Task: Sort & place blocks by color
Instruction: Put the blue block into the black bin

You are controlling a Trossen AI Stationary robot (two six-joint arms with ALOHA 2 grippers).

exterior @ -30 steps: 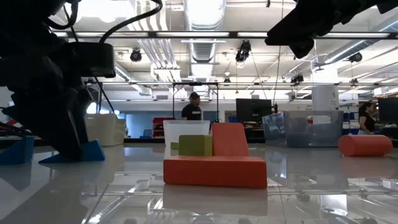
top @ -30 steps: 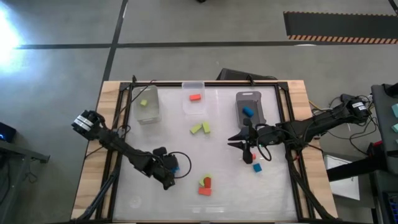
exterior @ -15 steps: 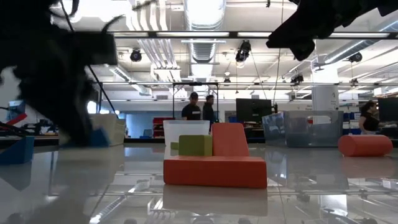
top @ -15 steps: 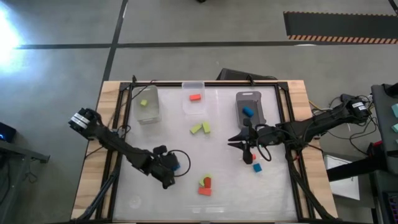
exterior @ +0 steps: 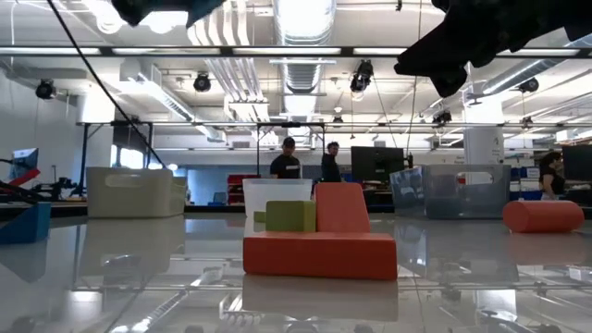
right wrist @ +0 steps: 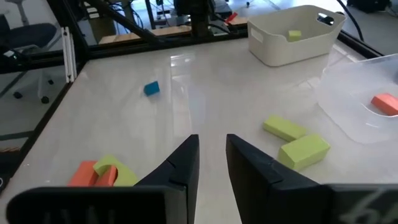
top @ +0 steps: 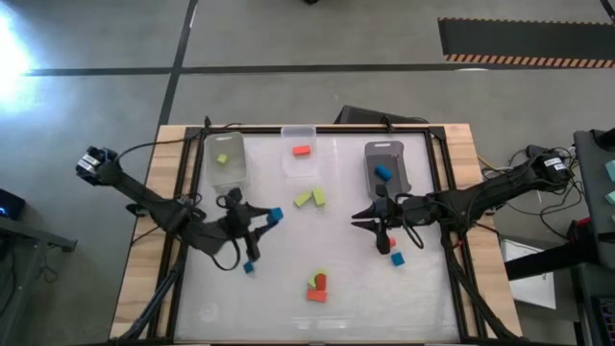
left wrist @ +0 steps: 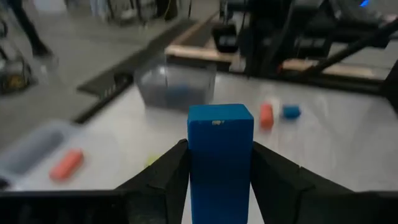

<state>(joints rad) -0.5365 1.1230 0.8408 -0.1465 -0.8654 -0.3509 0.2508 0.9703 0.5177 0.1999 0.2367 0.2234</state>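
My left gripper (top: 263, 219) hangs above the table's left-middle, shut on a blue block (top: 276, 215), which fills the left wrist view (left wrist: 220, 155). My right gripper (top: 357, 219) is open and empty (right wrist: 212, 158) over the table's right-middle, pointing toward the left edge. Another small blue block (top: 249, 267) lies flat on the table below the left gripper. Two lime green blocks (top: 309, 198) lie mid-table. An orange-red and green pile (top: 317, 285) lies near the front; in the low view, the green block (exterior: 289, 215) and an upright orange-red block rest on an orange-red bar (exterior: 319, 254). My left gripper pinches the blue block between its two fingers, on two opposite side faces (left wrist: 193, 168). The fingers lie about level and point toward the table's right edge. The block sticks out past the fingertips (top: 276, 215) and is lifted clear of the table.
A pale bin (top: 226, 171) holding a green block, a clear bin (top: 300, 163) holding an orange-red block and a grey bin (top: 386, 181) holding a blue block stand along the far side. A blue block (top: 397, 259) and a small orange-red one (top: 390, 243) lie near my right gripper.
My left gripper has risen from the table near the front left and gone toward the far edge, turning to point right. It carries the blue block, now lifted clear. The other small blue block has stayed on the table.
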